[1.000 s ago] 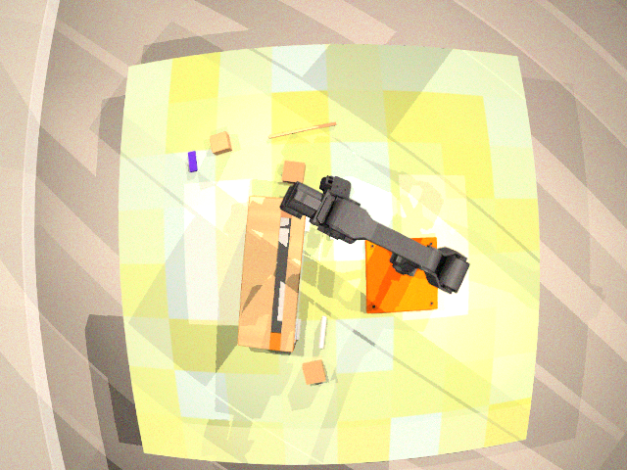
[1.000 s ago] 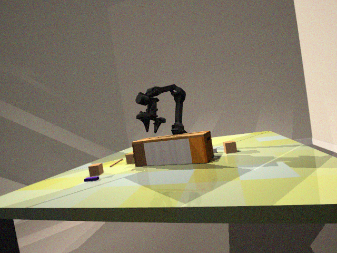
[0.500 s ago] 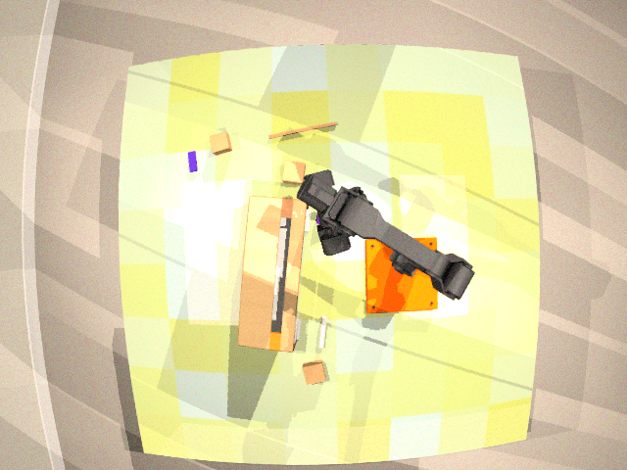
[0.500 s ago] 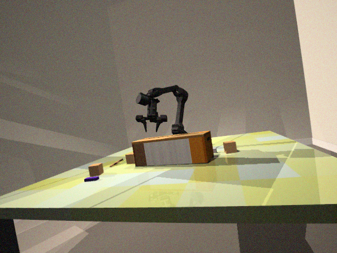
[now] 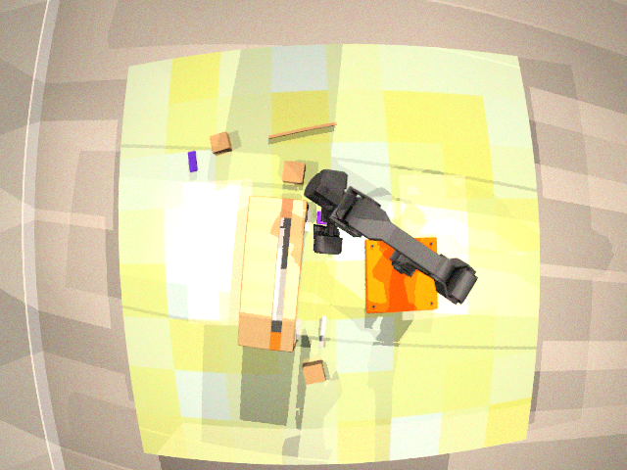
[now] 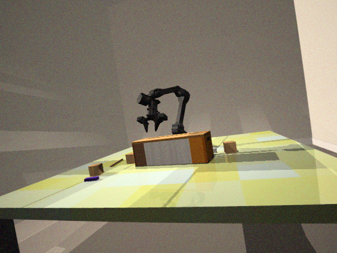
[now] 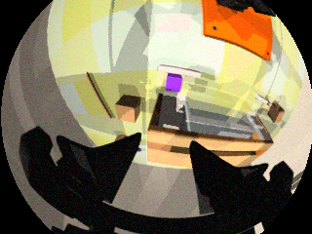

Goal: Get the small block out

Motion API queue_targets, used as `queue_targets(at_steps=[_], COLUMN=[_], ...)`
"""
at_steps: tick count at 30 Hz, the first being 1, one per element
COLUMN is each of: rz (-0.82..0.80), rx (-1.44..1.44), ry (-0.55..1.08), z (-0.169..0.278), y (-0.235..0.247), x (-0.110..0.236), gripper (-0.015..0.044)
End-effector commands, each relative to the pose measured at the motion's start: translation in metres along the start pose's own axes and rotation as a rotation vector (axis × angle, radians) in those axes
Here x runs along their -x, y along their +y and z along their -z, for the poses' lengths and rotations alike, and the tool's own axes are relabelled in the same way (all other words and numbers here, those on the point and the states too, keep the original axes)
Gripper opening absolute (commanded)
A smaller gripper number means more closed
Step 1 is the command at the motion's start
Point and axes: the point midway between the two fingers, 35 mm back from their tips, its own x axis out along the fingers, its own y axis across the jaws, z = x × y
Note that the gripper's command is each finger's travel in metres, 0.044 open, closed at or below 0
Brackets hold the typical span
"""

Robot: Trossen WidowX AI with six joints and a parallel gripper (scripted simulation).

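Observation:
The tan box (image 5: 263, 262) (image 6: 199, 148) (image 7: 214, 146) lies long on the table, with its grey back facing the exterior camera. A small purple block (image 5: 319, 217) (image 7: 174, 82) lies on the table just outside the box, beside its long side near one end and partly under my arm. It is hidden behind the box in the exterior view. My gripper (image 5: 326, 243) (image 6: 152, 125) (image 7: 166, 140) is open and empty. It hangs fingers-down well above the table, next to the box and near the purple block.
Three tan cubes (image 5: 220, 142) (image 5: 293, 171) (image 5: 313, 371) stand around the box. A thin stick (image 5: 302, 130) (image 6: 116, 162), a flat purple bar (image 5: 192, 161) (image 6: 91, 178) and a small white rod lie on the table. The arm's orange base plate (image 5: 400, 293) (image 7: 237, 16) is beside the box.

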Motion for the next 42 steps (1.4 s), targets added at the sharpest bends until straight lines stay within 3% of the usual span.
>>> queue_targets(at_steps=[1, 7, 42], rz=[0.006, 0.006, 0.007], rx=[-0.013, -0.013, -0.013], ry=[-0.001, -0.002, -0.002], z=[-0.010, -0.039, -0.057], y=[0.001, 0.000, -0.002], x=[-0.024, -0.080, -0.125], gripper=[0.0285, 0.0285, 0.0285])
